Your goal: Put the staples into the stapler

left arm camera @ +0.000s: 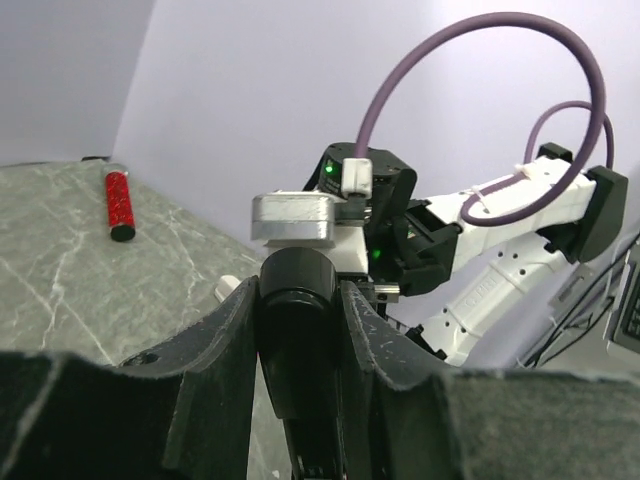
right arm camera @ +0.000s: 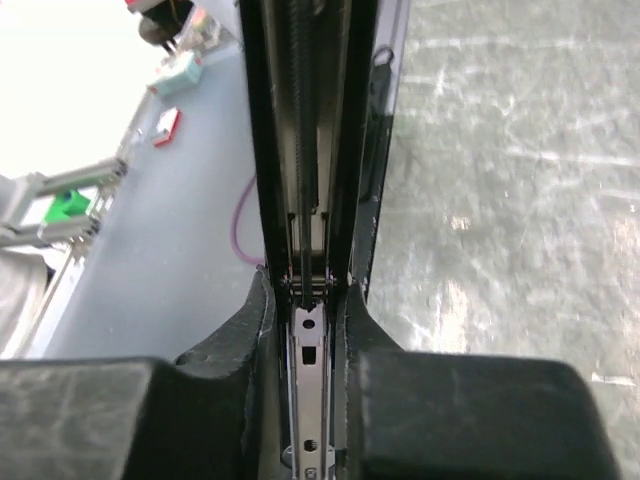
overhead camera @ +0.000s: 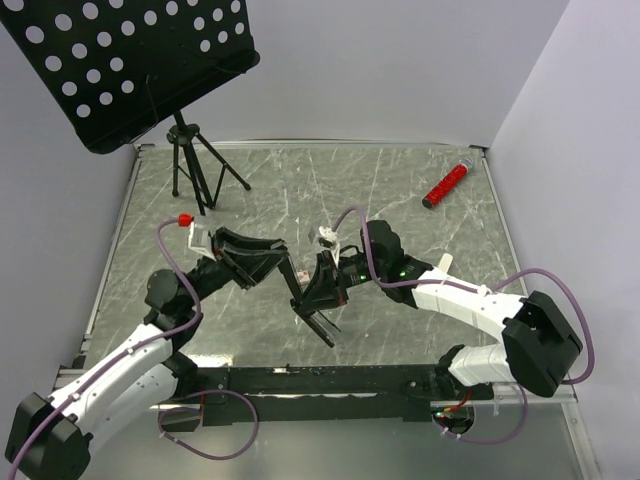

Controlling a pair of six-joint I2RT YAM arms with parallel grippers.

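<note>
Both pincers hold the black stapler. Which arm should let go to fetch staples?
Probably the left. The right pincer clamps the opened stapler lengthwise, squarely under its own camera, so it can steady it. The left pincer only pinches one end.

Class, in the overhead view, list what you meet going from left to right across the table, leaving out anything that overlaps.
music stand → left gripper → stapler → red cylinder
</note>
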